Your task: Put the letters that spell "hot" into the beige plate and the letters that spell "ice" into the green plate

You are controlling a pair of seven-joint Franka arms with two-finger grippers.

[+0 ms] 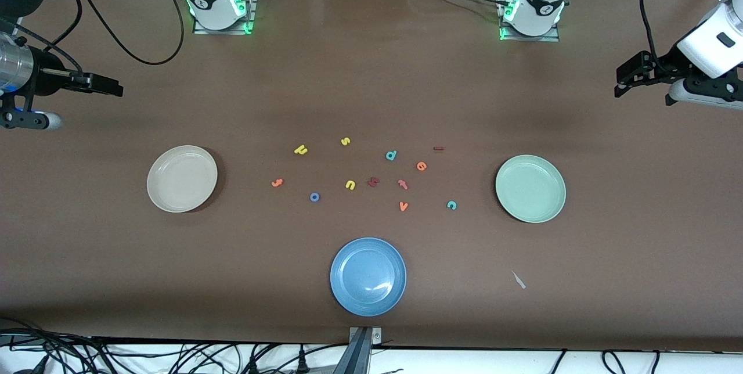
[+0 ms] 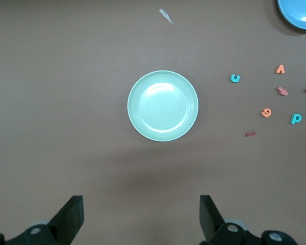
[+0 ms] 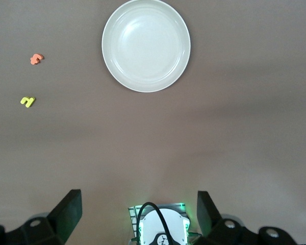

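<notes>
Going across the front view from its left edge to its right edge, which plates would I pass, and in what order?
beige plate → blue plate → green plate

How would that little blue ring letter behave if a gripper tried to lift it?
The blue ring lies flat on the table, so it probably won't roll. It looks tiny and thin, likely light, perhaps awkward to pinch. Pushed, it would probably slide.
</notes>
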